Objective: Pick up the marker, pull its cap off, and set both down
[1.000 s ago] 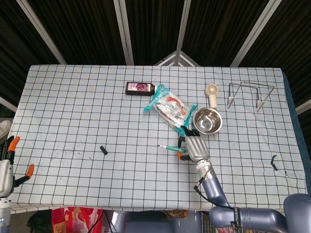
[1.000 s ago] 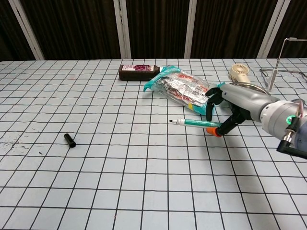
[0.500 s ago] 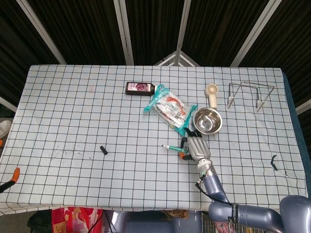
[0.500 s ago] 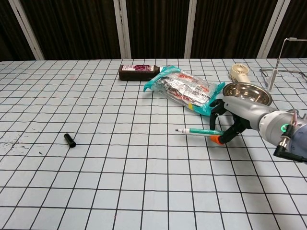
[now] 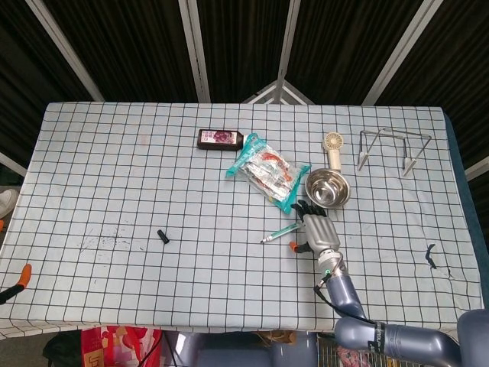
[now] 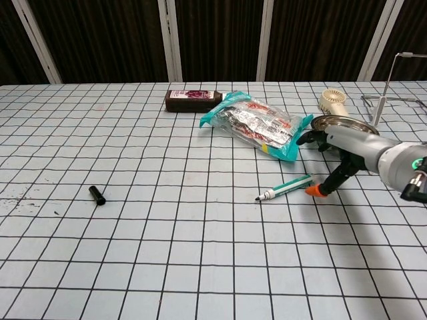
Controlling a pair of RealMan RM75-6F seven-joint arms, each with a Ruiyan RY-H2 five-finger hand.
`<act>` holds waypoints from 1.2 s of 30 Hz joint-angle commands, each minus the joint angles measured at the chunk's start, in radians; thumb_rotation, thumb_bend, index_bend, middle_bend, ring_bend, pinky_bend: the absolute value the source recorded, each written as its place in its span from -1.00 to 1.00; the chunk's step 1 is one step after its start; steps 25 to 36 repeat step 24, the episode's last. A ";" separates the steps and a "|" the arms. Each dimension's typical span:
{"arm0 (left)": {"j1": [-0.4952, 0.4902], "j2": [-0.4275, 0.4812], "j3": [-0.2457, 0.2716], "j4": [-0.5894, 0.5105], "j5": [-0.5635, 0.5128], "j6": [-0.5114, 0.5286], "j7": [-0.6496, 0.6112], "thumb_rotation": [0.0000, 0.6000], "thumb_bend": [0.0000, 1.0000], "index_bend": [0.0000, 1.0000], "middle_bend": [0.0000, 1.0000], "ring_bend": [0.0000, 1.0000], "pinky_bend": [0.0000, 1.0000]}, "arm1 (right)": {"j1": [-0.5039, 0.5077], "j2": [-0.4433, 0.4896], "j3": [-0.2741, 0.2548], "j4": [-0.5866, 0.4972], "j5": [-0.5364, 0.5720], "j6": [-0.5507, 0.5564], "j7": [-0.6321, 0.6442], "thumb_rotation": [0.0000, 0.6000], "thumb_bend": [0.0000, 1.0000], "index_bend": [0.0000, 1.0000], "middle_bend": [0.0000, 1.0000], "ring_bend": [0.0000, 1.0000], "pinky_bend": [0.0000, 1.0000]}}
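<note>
— On the checked bench (image 6: 167,267), just beside the right robot hand (image 6: 347,155): slim teal marker with a bare black tip (image 6: 285,187), lying flat. Well apart to the left, small black cap (image 6: 97,195), also lying down. Looks like both set down.

— Fingers spread, clamped on nothing; orange thumb tip right at the marker's rear end. Touching or not, hard to say.

— So lift straight up and back toward the round steel bowl (image 6: 333,121), without brushing the barrel and rolling it.

— Agreed. Worth checking the head view: shows the marker's slant across the grid squares and the gap to the crinkled teal snack bag (image 5: 265,172).

— Also catches an orange fingertip of the left robot hand (image 5: 23,272) at the lower left edge; apart or together, cannot tell. Absent from the chest view altogether.
</note>
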 commanded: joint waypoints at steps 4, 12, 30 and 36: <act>0.007 0.003 -0.004 0.000 0.021 0.016 -0.012 1.00 -0.04 -0.94 -1.00 -1.00 -1.00 | -0.092 0.164 0.025 -0.169 -0.140 0.124 0.090 1.00 -0.46 -0.62 -0.85 -0.74 -0.93; 0.012 0.003 -0.010 0.010 0.013 0.010 -0.036 1.00 -0.04 -0.93 -1.00 -1.00 -1.00 | -0.262 0.378 -0.058 -0.181 -0.390 0.328 0.162 1.00 -0.46 -0.51 -0.84 -0.71 -0.93; 0.039 0.058 -0.008 -0.039 0.058 0.050 -0.065 1.00 -0.04 -0.93 -1.00 -1.00 -1.00 | -0.466 0.539 -0.185 0.052 -0.554 0.375 0.506 1.00 -0.46 -0.51 -0.84 -0.71 -0.93; 0.039 0.058 -0.008 -0.039 0.058 0.050 -0.065 1.00 -0.04 -0.93 -1.00 -1.00 -1.00 | -0.466 0.539 -0.185 0.052 -0.554 0.375 0.506 1.00 -0.46 -0.51 -0.84 -0.71 -0.93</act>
